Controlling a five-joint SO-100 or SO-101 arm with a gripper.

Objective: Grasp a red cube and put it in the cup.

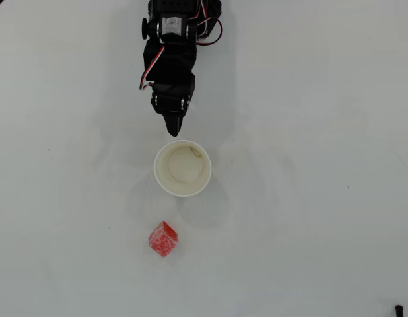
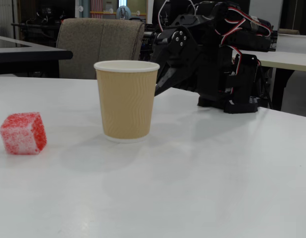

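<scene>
The red cube (image 1: 163, 238) lies on the white table, below and a little left of the cup in the overhead view; in the fixed view the cube (image 2: 23, 133) sits at the left, apart from the cup. The cup (image 1: 182, 168) stands upright and empty; in the fixed view its outside (image 2: 127, 99) is tan and ribbed, with a white rim. My gripper (image 1: 173, 131) is shut and empty, its tip just above the cup's top rim in the overhead view. In the fixed view the gripper (image 2: 159, 88) is behind the cup, its tip partly hidden by it.
The black arm body (image 2: 217, 54) with red and white wires stands behind the cup. A grey chair (image 2: 101, 47) and other tables are beyond the table's far edge. A small dark object (image 1: 399, 309) shows at the lower right corner of the overhead view.
</scene>
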